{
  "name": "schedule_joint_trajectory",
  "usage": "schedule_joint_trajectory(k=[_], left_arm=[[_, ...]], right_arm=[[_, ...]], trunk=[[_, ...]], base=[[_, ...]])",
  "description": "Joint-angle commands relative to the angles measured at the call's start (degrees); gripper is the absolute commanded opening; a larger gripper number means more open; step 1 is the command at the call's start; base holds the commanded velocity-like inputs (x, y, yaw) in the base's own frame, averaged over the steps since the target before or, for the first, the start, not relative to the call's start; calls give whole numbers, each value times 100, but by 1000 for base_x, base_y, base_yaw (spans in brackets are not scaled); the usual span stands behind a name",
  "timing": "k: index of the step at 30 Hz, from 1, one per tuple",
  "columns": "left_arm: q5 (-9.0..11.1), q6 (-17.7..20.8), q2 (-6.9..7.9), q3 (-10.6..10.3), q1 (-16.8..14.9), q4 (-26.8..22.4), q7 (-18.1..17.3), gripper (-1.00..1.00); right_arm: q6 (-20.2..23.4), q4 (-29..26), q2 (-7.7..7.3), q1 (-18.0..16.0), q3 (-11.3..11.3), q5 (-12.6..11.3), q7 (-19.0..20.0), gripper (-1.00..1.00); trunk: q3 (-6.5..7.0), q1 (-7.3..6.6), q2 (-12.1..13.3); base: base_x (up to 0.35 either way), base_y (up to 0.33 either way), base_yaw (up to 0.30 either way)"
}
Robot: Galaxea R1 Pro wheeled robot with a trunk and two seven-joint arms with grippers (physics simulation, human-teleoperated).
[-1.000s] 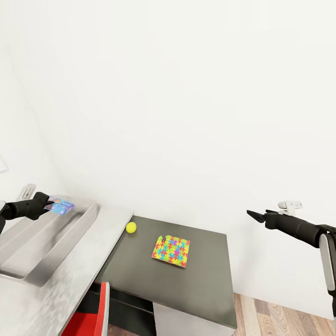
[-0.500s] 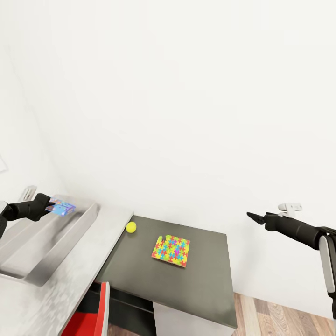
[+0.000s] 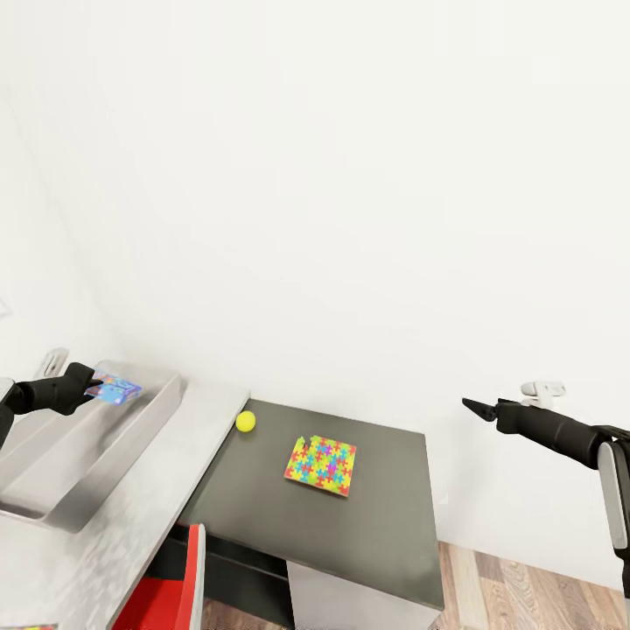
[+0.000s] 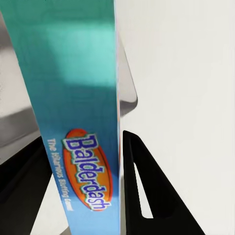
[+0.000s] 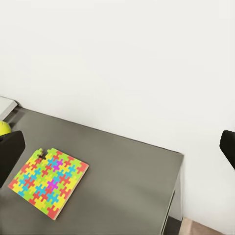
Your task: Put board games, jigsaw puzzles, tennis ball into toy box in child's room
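At the left edge of the head view, our left gripper (image 3: 87,388) stays clamped on a board game (image 3: 114,388), a blue Balderdash box seen edge-on between the fingers in the wrist view (image 4: 78,127). Over the last second it has hardly moved, staying above the grey toy box (image 3: 131,433) at lower left; we judge release is near. Right of it on the dark table (image 3: 385,525), the tennis ball (image 3: 246,421) and a jigsaw puzzle (image 3: 320,465) lie untouched. At mid right, our right gripper (image 3: 479,408) hovers empty, its fingers spread wide in the wrist view.
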Motion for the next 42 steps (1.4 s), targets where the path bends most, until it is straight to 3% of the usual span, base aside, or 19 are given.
schedule_joint_trajectory(k=[1,7,10,12,18,23,30,42], left_arm=[[64,19,-2,19,-6,-6,55,-100],[71,-279,4,20,-13,253,46,-100],[48,-460,6,13,-18,407,-166,-100],[9,-544,7,1,-20,498,-539,-100],[-29,-912,9,-57,-65,840,-1168,-100],[-51,-1031,17,-70,-158,1131,-1457,-100],[-315,-1081,3,-73,-271,1250,-1560,-100],[-393,-1125,2,-79,-295,1290,-1617,-100]], right_arm=[[35,-4,0,-7,-8,20,39,100],[38,-4,-6,-5,-43,24,349,100],[32,-4,-8,-4,-54,27,602,100],[29,-4,-11,-4,-59,28,713,100],[10,-4,-2,0,-42,28,778,100],[2,-4,0,3,-44,28,788,100],[-4,-4,-2,4,-45,28,796,100],[-8,-12,-9,4,-53,28,808,100]], trunk=[[-22,3,-14],[-77,3,-14],[-104,3,-14],[-123,3,-14],[-178,3,-14],[-223,3,-14],[-287,3,-14],[-397,3,-14]], base=[[0,0,0],[0,0,0],[0,0,0],[0,0,0],[0,0,0],[0,0,0],[0,0,0],[0,0,0]])
